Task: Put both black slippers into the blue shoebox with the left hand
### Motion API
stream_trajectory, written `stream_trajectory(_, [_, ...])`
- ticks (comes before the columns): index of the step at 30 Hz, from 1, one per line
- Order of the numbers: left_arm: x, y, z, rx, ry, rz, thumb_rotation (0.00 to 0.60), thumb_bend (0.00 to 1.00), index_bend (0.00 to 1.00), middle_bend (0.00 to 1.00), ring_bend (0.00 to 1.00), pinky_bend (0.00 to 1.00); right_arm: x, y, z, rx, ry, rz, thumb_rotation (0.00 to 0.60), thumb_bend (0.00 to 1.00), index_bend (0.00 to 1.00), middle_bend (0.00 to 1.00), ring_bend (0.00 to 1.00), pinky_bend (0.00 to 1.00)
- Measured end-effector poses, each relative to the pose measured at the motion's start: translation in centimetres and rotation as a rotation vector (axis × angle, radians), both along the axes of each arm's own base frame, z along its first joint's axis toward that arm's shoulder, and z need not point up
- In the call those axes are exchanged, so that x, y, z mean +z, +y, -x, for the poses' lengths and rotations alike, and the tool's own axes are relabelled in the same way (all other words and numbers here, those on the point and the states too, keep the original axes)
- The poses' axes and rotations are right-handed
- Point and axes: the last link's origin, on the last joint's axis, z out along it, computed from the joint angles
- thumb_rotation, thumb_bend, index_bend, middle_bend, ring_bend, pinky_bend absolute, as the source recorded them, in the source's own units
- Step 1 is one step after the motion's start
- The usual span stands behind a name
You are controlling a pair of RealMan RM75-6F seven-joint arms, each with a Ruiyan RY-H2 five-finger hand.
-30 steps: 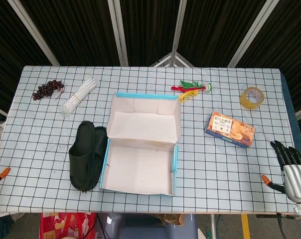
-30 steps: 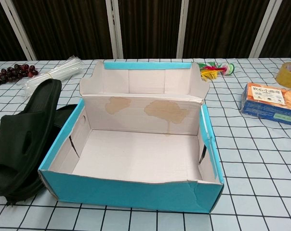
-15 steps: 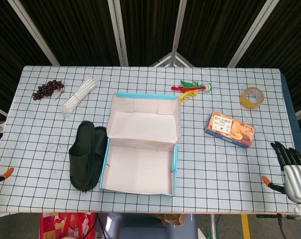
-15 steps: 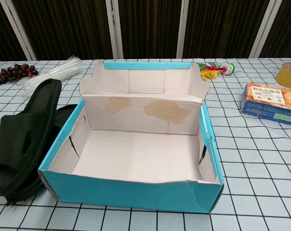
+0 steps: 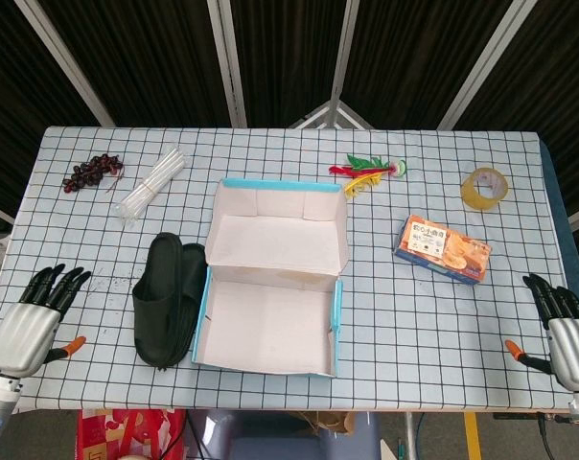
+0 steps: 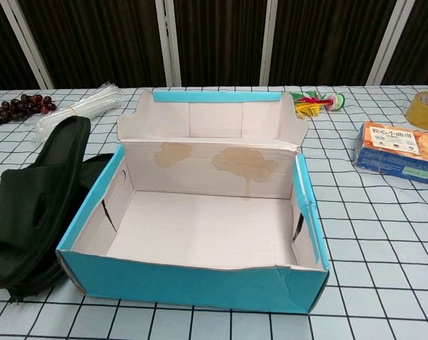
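Nothing done yet. Blue shoebox (image 5: 270,302) sits open and empty mid-desk, lid flap folded back. Both black slippers (image 5: 165,297) lie stacked just left of the shoebox, touching its left wall; both remain to be moved.

Left hand (image 5: 31,316) hovers at the desk's edge, well left of the slippers, fingers spread, holding nothing. Right hand (image 5: 563,326) sits far right of the shoebox, fingers apart, empty.

Hard to read: the lower slipper is mostly hidden under the upper one, so its exact pose is unclear. Chest view shows neither hand. Both forearms are cut off by the frame.
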Motion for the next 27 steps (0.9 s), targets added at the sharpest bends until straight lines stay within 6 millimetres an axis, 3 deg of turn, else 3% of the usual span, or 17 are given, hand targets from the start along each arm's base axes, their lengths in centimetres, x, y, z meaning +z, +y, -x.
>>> stream_trajectory(12, [-3.4, 0.1, -1.5, -0.037, 0.1, 0.084, 0.6, 0.11, 0.0, 0.09, 0.0, 0.07, 0.2, 0.0, 0.2, -0.013, -0.016, -0.007, 0.6, 0.22, 0.07, 0.1, 0.15, 0.11])
stream_trajectory(24, [-6.5, -1.2, 0.3, -0.118, 0.132, 0.008, 0.6, 0.11, 0.0, 0.14, 0.0, 0.07, 0.3, -0.1, 0.5, -0.02, -0.025, -0.017, 0.6, 0.22, 0.07, 0.1, 0.15, 0.11])
stream_trajectory(27, [-6.8, -1.7, 0.4, -0.165, 0.115, -0.045, 0.556, 0.11, 0.0, 0.14, 0.0, 0.07, 0.3, 0.0, 0.5, -0.021, -0.028, -0.018, 0.6, 0.22, 0.07, 0.1, 0.15, 0.11])
